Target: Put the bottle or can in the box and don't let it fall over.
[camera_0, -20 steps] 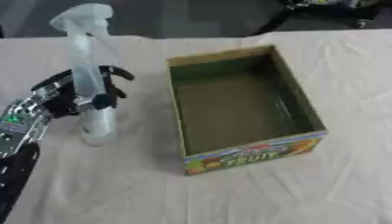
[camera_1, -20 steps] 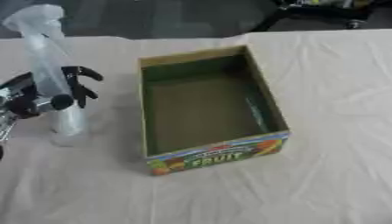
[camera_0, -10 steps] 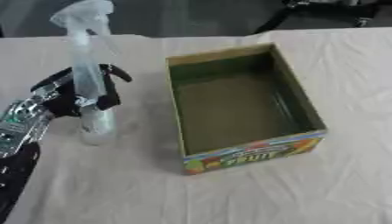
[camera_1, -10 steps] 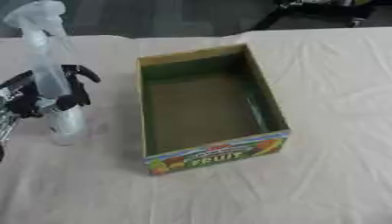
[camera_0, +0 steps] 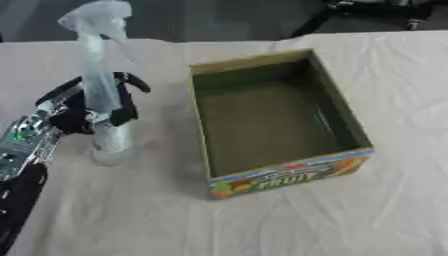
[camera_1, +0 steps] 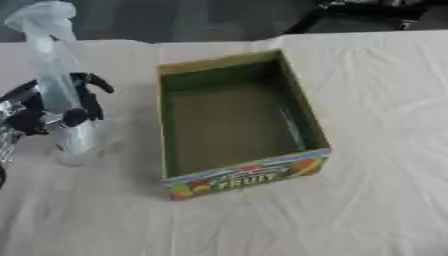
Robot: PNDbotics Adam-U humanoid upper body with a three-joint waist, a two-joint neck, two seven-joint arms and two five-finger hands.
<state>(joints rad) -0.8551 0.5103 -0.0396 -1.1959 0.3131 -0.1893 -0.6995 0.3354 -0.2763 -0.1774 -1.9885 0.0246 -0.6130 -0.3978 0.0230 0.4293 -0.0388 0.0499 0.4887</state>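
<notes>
Left eye view: the spray bottle (camera_0: 101, 95) stands upright at the left of the frame, and the left robot hand (camera_0: 83, 107) is wrapped around its middle, black fingers (camera_0: 131, 82) curled round the front, so it's grasping the bottle. The bottle is clear, see-through plastic, tall and slim, with a pale trigger head at the upper left. Its base sits on the table (camera_0: 262, 220), which is covered in a creased, cream-coloured cloth. The bottle is just left of the box (camera_0: 289, 177), apart from it, not inside. The arm behind the hand is black with a silver section and a small green light.

Right eye view: pretty much the same, only everything sits further left. The bottle (camera_1: 61, 100) is at the far left edge with the robot hand (camera_1: 52, 112) clenched around it, the box (camera_1: 249, 177) to its right. The box is open-topped cardboard, rectangular, dull green inside, with a colourful fruit print on the near side, and the word "FRUIT" reads on it; the smaller lettering above it I can't make out. The inside of the box shows nothing but its green floor.
</notes>
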